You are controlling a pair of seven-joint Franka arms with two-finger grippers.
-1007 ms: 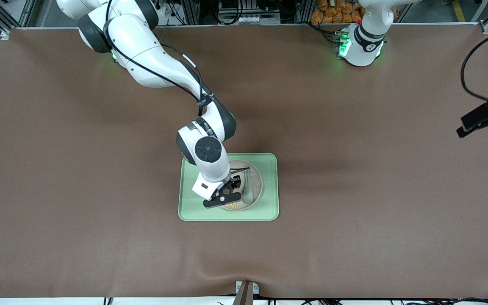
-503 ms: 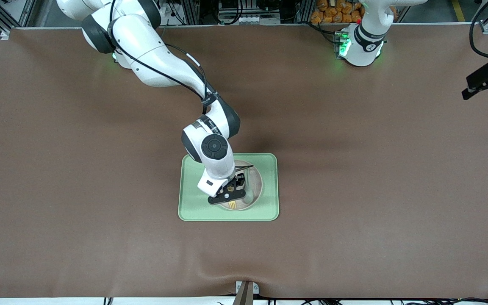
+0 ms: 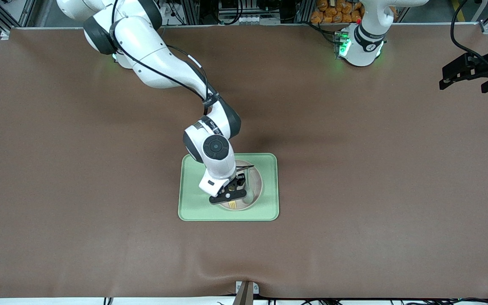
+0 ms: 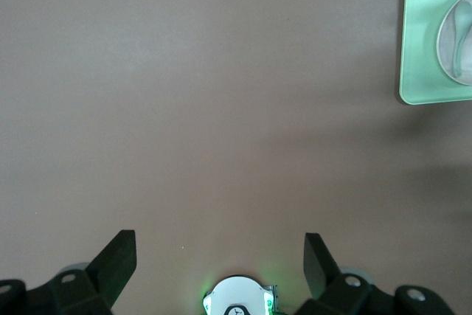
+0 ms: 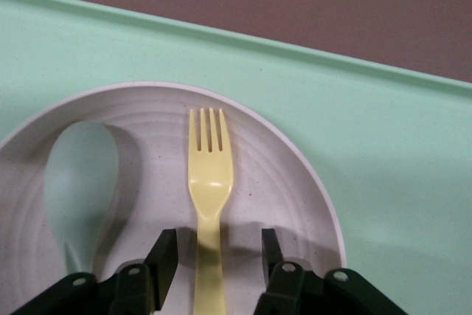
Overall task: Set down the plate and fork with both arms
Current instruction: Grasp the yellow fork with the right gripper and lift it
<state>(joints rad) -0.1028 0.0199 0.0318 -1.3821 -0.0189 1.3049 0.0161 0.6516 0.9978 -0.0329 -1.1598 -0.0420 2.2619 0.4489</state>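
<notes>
The off-white plate (image 3: 256,180) sits on the light-green tray (image 3: 193,207). On the plate lie the pale yellow fork (image 5: 210,182) and a grey-green spoon (image 5: 81,182) side by side. My right gripper (image 5: 214,252) is low over the plate, open, one finger on each side of the fork's handle with a gap at both. In the front view the right gripper (image 3: 233,192) hides most of the fork; only the fork's tines (image 3: 232,205) show. My left gripper (image 3: 466,80) hangs open and holding nothing over the table's left-arm end.
The tray (image 4: 417,35) with the plate (image 4: 445,53) and spoon (image 4: 463,35) shows at the edge of the left wrist view. Brown cloth covers the table (image 3: 100,190). The left arm's base (image 3: 360,44) stands at the table's robot side.
The right gripper's fingers have drawn closer together around the fork's handle. The left gripper has swung away from the front camera, toward the robots' side.
</notes>
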